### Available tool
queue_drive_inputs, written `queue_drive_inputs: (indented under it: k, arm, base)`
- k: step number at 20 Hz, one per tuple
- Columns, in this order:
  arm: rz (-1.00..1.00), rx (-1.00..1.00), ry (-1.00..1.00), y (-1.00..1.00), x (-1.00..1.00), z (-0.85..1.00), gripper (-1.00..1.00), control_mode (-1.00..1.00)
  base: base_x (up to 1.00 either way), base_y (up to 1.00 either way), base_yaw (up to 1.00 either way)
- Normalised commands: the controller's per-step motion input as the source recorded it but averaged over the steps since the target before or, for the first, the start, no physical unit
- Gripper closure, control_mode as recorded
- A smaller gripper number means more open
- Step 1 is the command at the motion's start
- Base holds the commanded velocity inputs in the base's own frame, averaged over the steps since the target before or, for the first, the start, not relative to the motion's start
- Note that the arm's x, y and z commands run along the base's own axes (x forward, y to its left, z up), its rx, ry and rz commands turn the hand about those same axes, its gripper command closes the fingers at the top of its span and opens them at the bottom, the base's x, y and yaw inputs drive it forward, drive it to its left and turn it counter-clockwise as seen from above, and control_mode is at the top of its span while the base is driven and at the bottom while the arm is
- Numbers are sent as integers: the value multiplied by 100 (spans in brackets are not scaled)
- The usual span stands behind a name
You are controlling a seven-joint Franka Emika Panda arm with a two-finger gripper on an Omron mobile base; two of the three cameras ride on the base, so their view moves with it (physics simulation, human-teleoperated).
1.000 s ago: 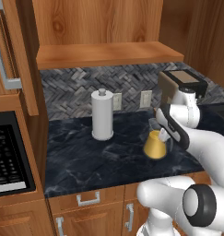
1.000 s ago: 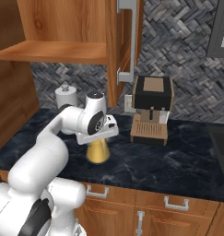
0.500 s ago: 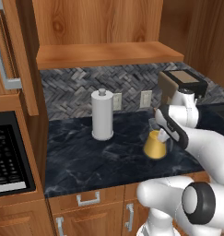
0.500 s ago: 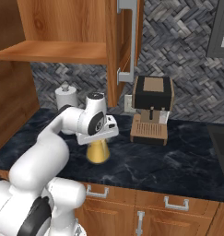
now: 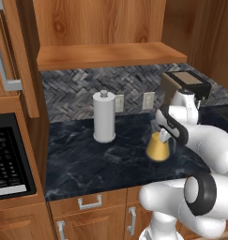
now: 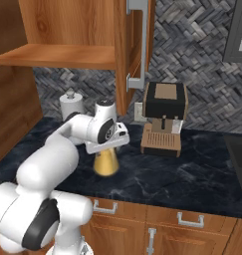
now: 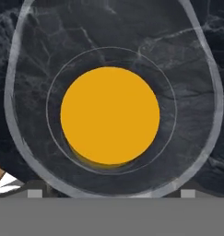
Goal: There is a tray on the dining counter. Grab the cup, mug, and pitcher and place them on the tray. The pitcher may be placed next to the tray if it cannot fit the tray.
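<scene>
The pitcher (image 5: 157,148) is clear glass with a yellow-orange lower body and stands upright on a black marbled kitchen counter (image 5: 87,161). My gripper (image 5: 162,132) hangs right over its mouth, pointing down. In the right base view the gripper (image 6: 109,146) covers the top of the pitcher (image 6: 106,164). The hand view looks straight down into the pitcher (image 7: 110,115), its glass rim ringing the orange bottom. The gripper (image 7: 111,194) is open, its tips wide apart at the near part of the rim, holding nothing. The tray, cup, mug and dining counter are out of view.
A white paper-towel roll (image 5: 104,117) stands left of the pitcher near the backsplash. A coffee machine (image 6: 164,119) sits to the right. A wooden wall-cabinet shelf (image 5: 110,54) hangs above the counter. A black microwave (image 5: 7,159) is at the far left.
</scene>
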Motion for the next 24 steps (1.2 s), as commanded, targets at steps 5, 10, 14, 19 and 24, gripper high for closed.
queue_drive_inputs:
  k: [5, 10, 14, 19, 24]
  arm:
    - [3, 0, 0, -4, 18, -15, -100, -100]
    - [3, 0, 0, 0, 0, -9, -100, -100]
    - [0, 0, 1, 0, 0, 0, -100, -100]
    - [0, 0, 0, 0, 0, 0, -100, -100]
    - [0, 0, 0, 0, 0, 0, 100, -100]
  base:
    - [0, 0, 0]
    - [0, 0, 0]
    - [0, 0, 0]
    - [0, 0, 0]
    - [0, 0, 0]
